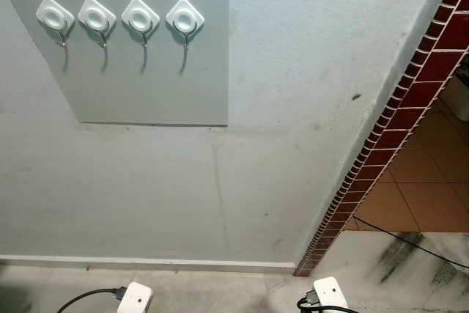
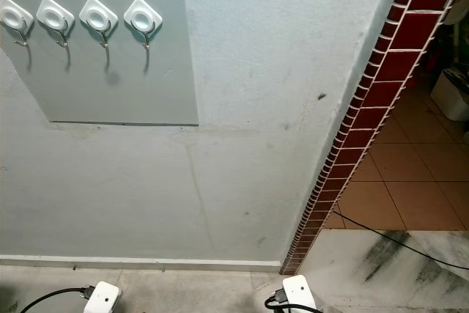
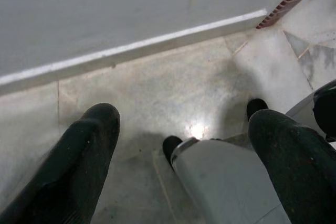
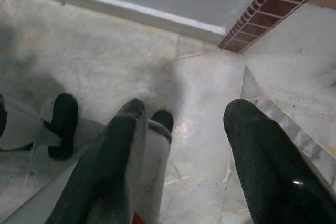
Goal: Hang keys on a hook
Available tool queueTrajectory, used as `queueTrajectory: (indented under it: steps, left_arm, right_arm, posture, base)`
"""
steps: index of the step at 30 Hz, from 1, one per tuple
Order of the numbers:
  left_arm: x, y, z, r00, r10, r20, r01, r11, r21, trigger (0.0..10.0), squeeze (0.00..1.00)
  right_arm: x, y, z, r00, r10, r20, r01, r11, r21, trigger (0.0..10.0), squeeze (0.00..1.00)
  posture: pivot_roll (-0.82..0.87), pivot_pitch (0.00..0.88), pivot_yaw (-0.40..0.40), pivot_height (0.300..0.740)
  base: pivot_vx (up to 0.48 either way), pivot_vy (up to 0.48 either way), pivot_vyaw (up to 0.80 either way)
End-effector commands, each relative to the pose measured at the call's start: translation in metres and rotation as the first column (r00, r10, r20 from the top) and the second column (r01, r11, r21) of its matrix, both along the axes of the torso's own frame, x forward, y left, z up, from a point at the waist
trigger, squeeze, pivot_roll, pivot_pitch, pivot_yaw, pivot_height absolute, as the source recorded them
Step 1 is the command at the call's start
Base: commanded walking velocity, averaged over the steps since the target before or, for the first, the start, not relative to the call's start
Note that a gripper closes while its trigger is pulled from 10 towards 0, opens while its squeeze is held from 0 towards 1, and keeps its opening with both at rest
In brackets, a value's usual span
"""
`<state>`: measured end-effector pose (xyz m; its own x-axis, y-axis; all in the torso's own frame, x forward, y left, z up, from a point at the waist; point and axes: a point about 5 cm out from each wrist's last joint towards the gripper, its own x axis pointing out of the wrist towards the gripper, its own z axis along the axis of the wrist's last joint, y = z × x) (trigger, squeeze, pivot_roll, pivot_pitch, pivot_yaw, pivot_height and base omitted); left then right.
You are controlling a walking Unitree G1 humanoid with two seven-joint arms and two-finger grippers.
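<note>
A row of several white square hooks (image 1: pixel 141 15) with metal prongs is fixed on a grey panel (image 1: pixel 146 86) on the wall, high at the left of the eye views. All the prongs hang bare. My left gripper (image 3: pixel 184 145) hangs low over the floor, open, with nothing between its black fingers (image 3: pixel 89 156). My right gripper (image 4: pixel 184 150) hangs the same way, open, fingers (image 4: pixel 262 156) wide apart. A small red bit (image 4: pixel 136 216) peeks out at the frame edge beside one right finger; I cannot tell what it is.
The pale wall ends at a corner edged with dark red tiles (image 1: pixel 396 122). Beyond it lies orange floor tile (image 1: pixel 425 181) crossed by a black cable (image 1: pixel 410 243). A white skirting (image 1: pixel 146 260) runs along the wall foot. My feet (image 3: pixel 170 145) stand on marble floor.
</note>
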<state>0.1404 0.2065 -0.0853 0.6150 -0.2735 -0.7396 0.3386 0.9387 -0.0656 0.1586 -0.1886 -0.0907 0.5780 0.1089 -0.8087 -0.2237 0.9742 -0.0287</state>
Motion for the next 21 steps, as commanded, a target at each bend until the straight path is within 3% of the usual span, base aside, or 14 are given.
queueTrajectory:
  steps: [1,3,4,5,6,8,15,16,21]
  left_arm:
    - [0.0,0.007,0.001,0.997,0.074,0.018,-0.074,0.997,-0.002,10.0,0.0]
    - [0.002,0.008,0.003,0.994,0.098,0.052,-0.098,0.995,0.005,10.0,0.0]
    - [0.036,-0.025,0.011,0.988,0.086,0.13,-0.084,0.996,-0.019,10.0,0.0]
    - [0.056,-0.047,0.019,0.982,0.073,0.176,-0.064,0.997,-0.053,10.0,0.0]
    - [0.07,-0.061,0.025,0.977,0.063,0.202,-0.046,0.995,-0.087,10.0,0.0]
    - [0.079,-0.071,0.031,0.974,0.068,0.217,-0.043,0.992,-0.119,10.0,0.0]
    - [0.086,-0.059,0.032,0.955,0.228,0.188,-0.205,0.97,-0.135,10.0,0.0]
    - [0.09,-0.055,0.033,0.94,0.298,0.168,-0.272,0.948,-0.164,10.0,0.0]
    - [0.099,-0.054,0.042,0.925,0.294,0.24,-0.263,0.953,-0.153,10.0,0.0]
  right_arm:
    - [0.005,-0.002,0.003,0.999,-0.035,0.034,0.034,0.999,0.016,10.0,0.0]
    - [0.01,-0.002,0.006,0.997,-0.051,0.059,0.049,0.998,0.03,10.0,0.0]
    - [0.014,-0.001,0.008,0.995,-0.067,0.079,0.063,0.997,0.045,10.0,0.0]
    - [0.016,-0.001,0.009,0.993,-0.071,0.09,0.067,0.996,0.051,10.0,0.0]
    - [0.018,-0.001,0.01,0.993,-0.072,0.097,0.066,0.996,0.058,10.0,0.0]
    - [0.021,0.0,0.011,0.992,-0.07,0.109,0.063,0.996,0.066,10.0,0.0]
    - [0.03,0.0,0.017,0.981,-0.117,0.152,0.1,0.989,0.113,10.0,0.0]
    - [0.032,-0.001,0.018,0.977,-0.142,0.16,0.122,0.984,0.13,10.0,0.0]
    - [0.036,-0.002,0.021,0.965,-0.181,0.189,0.157,0.978,0.135,10.0,0.0]
  posture:
    - [-0.04,0.0,0.013,0.74]
    - [-0.05,0.0,0.01,0.74]
    - [-0.05,0.0,0.008,0.74]
    - [-0.05,0.007,0.005,0.74]
    - [-0.05,0.012,0.003,0.74]
    - [-0.05,0.014,0.002,0.74]
    - [-0.05,0.024,0.005,0.74]
    - [-0.05,0.023,0.006,0.74]
    - [-0.03,0.018,0.005,0.74]
  base:
    - [0.0,0.0,0.0]
    - [0.0,0.0,0.0]
    - [0.0,0.0,0.0]
    - [0.0,0.0,0.0]
    - [0.0,0.0,0.0]
    - [0.0,0.0,0.0]
    - [0.0,0.0,0.0]
    - [0.0,0.0,0.0]
    - [0.0,0.0,0.0]
